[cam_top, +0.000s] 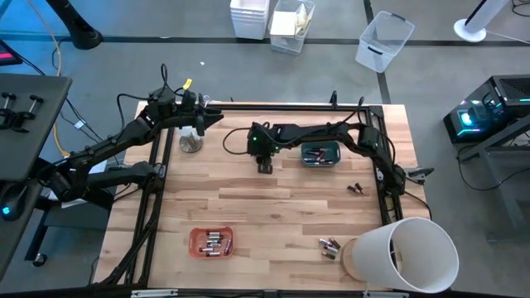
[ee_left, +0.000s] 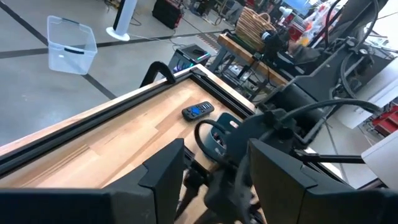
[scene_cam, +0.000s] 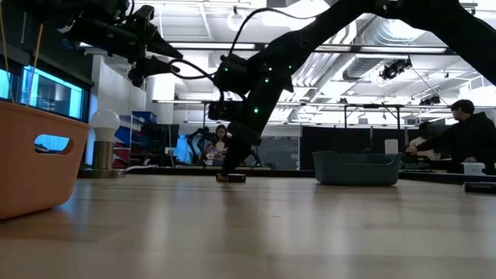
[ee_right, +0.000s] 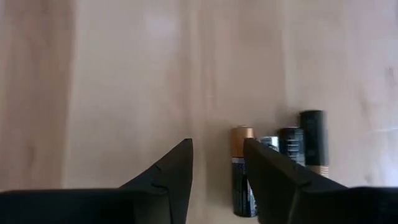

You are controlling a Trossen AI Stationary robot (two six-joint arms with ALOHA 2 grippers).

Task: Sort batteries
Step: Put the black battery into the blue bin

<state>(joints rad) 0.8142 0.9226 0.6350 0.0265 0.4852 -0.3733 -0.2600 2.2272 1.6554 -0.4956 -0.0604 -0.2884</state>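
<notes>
Your right gripper hangs low, fingers parted, likely lining up on batteries lying together; left gripper parked, released.

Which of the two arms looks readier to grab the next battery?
The right one. The right gripper is down at the table with open fingers beside a cluster of batteries. The left gripper is raised at the table's far edge, with no batteries near it.

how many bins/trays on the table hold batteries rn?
2: the orange tray near the front left with several batteries, and the teal bin at the back, right of centre, also holding some. Loose cells lie elsewhere.
</notes>
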